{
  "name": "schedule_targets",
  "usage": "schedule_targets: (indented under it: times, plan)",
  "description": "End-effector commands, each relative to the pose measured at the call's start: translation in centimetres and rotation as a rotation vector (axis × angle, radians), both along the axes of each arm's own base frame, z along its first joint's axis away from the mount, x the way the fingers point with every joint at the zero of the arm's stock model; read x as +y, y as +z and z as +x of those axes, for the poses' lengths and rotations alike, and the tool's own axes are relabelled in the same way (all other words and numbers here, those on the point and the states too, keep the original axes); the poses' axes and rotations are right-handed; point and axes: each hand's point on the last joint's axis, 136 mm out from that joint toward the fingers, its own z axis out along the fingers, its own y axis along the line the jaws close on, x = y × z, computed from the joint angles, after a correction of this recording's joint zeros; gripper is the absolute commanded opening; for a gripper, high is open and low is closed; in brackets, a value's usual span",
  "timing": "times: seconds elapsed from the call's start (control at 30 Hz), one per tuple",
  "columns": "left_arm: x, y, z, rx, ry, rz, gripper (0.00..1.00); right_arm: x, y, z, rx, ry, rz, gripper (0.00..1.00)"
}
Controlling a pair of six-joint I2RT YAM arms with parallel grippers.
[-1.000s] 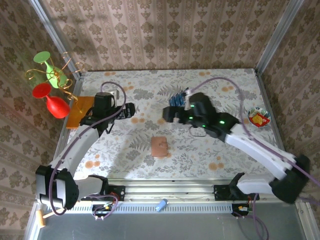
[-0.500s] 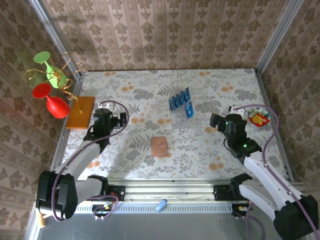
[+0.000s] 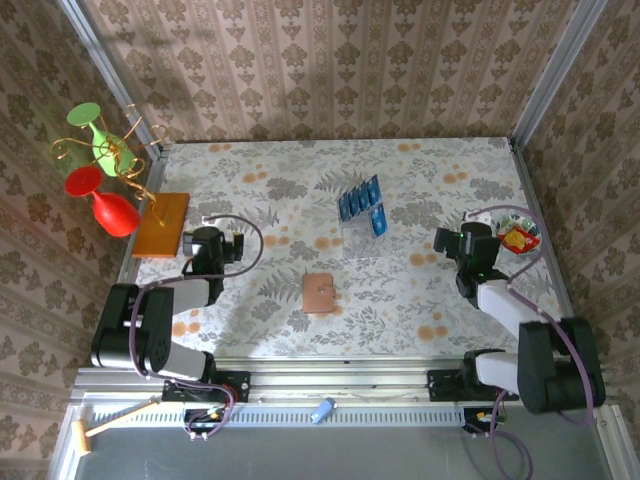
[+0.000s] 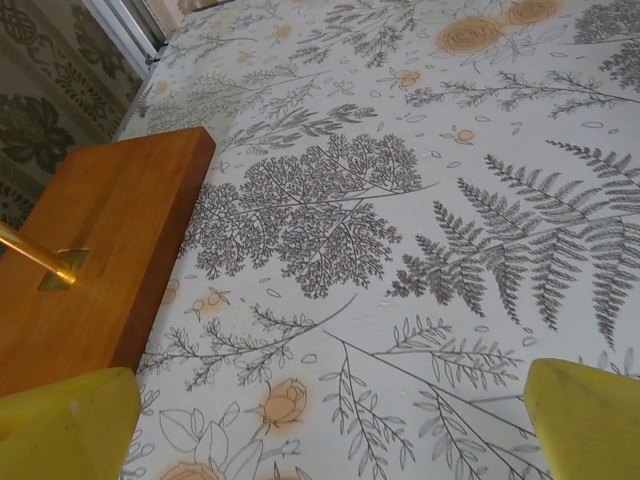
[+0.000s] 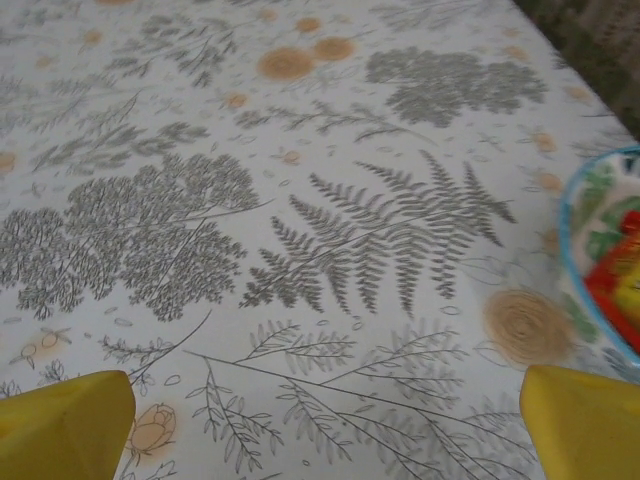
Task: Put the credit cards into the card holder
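1. Our left claw (image 4: pixel 322 425) stands wide open over the flowered worktop (image 3: pixel 420 300) and holds nothing.
2. A wooden board (image 4: pixel 95 250) lies at its 10 o'clock, with a brass rod (image 4: pixel 30 255) set into it.
3. Our right claw (image 5: pixel 325 420) gapes just as wide, also with nothing in it. A colourful little bowl (image 5: pixel 610 250) sits at its 3 o'clock.
4. From above, we see the brown wallet (image 3: pixel 319 292) lying flat mid-worktop, between the two arms and touched by neither.
5. The blue cards (image 3: pixel 361 205) cluster at the wallet's 1 o'clock, well apart from it.
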Motion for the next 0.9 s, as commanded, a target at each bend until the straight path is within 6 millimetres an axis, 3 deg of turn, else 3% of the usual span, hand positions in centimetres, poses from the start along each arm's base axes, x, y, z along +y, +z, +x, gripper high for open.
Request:
schedule_targets:
  times: [0.0,0.1,0.2,0.23,0.37,0.43,0.5,0.6,0.87]
  plan:
    - [0.9,2.4,1.4,-0.15,0.005,-0.041,1.0,1.2,2.9,2.7,-0.166,0.115,-0.025,1.0]
    - [1.2,1.7,1.0,-0.167,-0.022,-0.106,1.0,1.9,2.9,3.4,-0.222,0.158,0.063,1.0]
    - [0.1,1.3,1.0,-0.158,-0.084,-0.096,1.0,2.1,0.7,2.9,-0.291,0.169,0.05,1.0]
    - [-0.1,1.3,1.1,-0.156,-0.099,-0.092,1.0,2.1,1.3,3.0,-0.335,0.169,0.048,1.0]
    - [0.6,0.9,1.9,-0.114,-0.072,-0.123,1.0,4.6,0.2,4.2,-0.216,0.323,0.07,1.0]
    - [1.0,0.9,2.0,-0.112,-0.072,-0.146,1.0,4.6,0.2,4.6,-0.192,0.327,0.08,1.0]
    - [1.0,0.9,1.9,-0.112,-0.071,-0.143,1.0,3.3,0.0,4.5,-0.181,0.238,0.067,1.0]
    - [0.8,1.0,1.9,-0.118,-0.076,-0.135,1.0,3.3,0.3,4.3,-0.191,0.184,-0.007,1.0]
    - [0.8,1.0,1.9,-0.115,-0.078,-0.138,1.0,3.3,-0.2,4.7,-0.166,0.208,0.023,1.0]
